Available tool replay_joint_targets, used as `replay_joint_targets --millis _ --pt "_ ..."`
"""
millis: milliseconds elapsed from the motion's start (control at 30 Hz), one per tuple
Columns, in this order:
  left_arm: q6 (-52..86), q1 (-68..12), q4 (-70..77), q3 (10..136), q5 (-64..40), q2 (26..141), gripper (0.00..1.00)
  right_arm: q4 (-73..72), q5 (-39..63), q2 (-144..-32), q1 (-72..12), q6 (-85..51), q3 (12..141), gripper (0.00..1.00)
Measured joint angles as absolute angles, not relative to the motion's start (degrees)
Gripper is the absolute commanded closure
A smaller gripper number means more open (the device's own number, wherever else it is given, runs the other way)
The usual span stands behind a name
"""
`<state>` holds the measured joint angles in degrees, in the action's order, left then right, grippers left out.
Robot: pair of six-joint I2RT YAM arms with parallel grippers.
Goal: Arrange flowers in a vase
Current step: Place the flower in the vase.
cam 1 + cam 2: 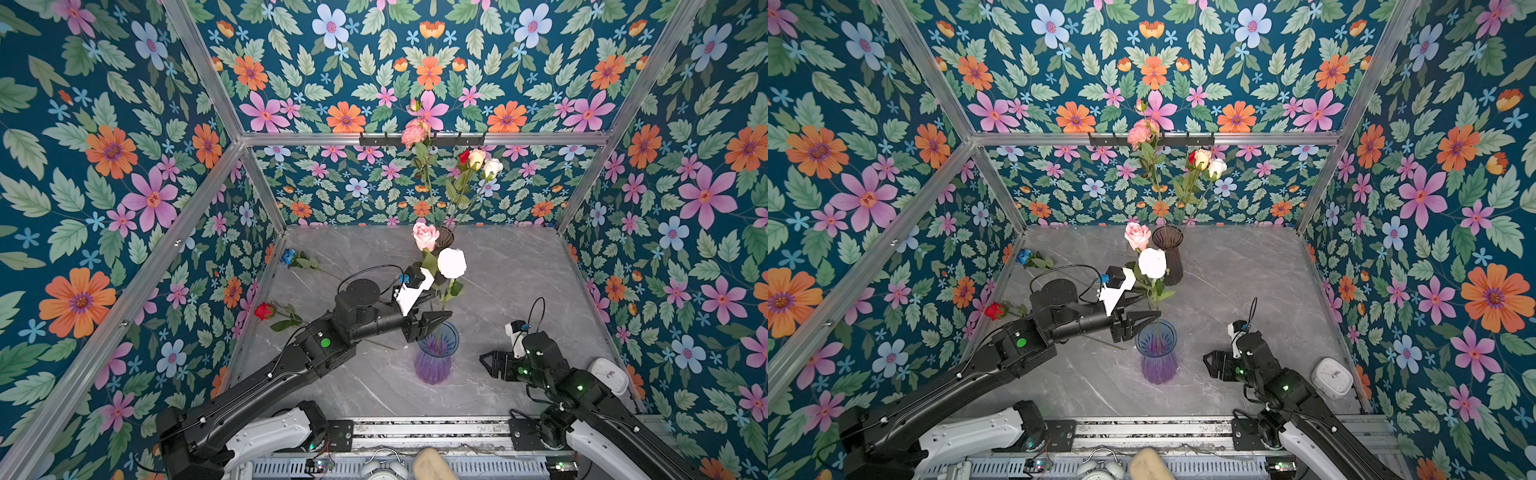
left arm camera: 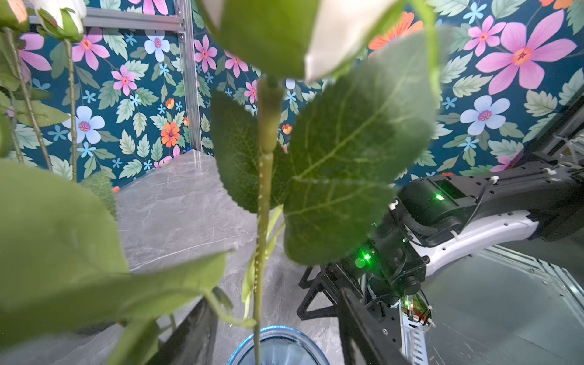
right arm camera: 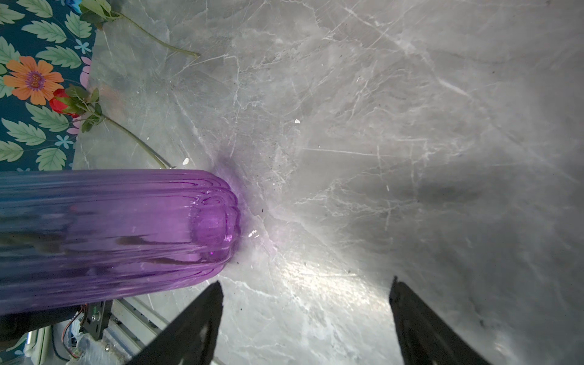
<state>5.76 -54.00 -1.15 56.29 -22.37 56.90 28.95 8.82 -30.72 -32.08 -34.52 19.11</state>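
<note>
A ribbed vase [image 1: 434, 357] [image 1: 1156, 357], blue at the rim and purple below, stands mid-table. A white rose [image 1: 451, 262] [image 1: 1152, 262] has its stem [image 2: 262, 221] down in the vase mouth [image 2: 278, 347]. My left gripper [image 1: 436, 326] [image 2: 275, 335] sits at the rim, open, its jaws apart on either side of the stem. A pink rose [image 1: 424, 235] rises just behind. A red rose [image 1: 264, 311] [image 3: 61, 102] and a blue rose [image 1: 287, 256] lie at the table's left. My right gripper [image 1: 486, 361] [image 3: 306, 282] hovers open and empty, right of the vase base [image 3: 215, 227].
A dark vase [image 1: 1168, 253] at the back holds a frilly pink bloom [image 1: 413, 133], a peach rose [image 1: 476, 158] and a white rose [image 1: 493, 167]. A white clock [image 1: 609, 376] sits by the right wall. Aluminium frame posts and papered walls close in three sides.
</note>
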Motion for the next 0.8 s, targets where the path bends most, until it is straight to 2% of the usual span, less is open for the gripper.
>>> replay_joint_targets --millis 233,400,467,500,567,600,733,800 --pt "7.7 -54.0 -3.9 54.6 -18.0 51.5 0.38 28.9 8.8 -31.4 -32.1 -34.5 19.1 0.16" --pt "11.9 -54.0 -10.2 51.5 -6.6 45.4 0.36 28.6 8.8 -32.3 -32.1 -34.5 19.2 0.16" --pt "14.9 -53.9 -12.9 50.0 -0.9 42.8 0.31 28.5 8.8 -33.1 -32.1 -34.5 19.5 0.16" --pt "16.2 -53.9 -14.1 49.4 1.8 41.8 0.26 28.4 8.8 -33.5 -32.1 -34.5 19.6 0.16" --pt "19.9 -53.9 -17.7 48.4 8.8 39.8 0.07 28.2 8.8 -34.2 -32.1 -34.5 19.7 0.16" --pt "21.6 -53.9 -19.3 48.2 11.8 39.3 0.02 28.1 8.8 -34.4 -32.1 -34.5 19.8 0.16" --pt "30.8 -52.1 -28.5 47.5 27.0 38.0 0.02 28.1 8.8 -33.6 -32.1 -34.5 19.8 0.16" --pt "33.9 -48.8 -31.7 47.4 30.4 38.4 0.06 28.1 8.8 -32.1 -32.1 -34.5 19.8 0.16"
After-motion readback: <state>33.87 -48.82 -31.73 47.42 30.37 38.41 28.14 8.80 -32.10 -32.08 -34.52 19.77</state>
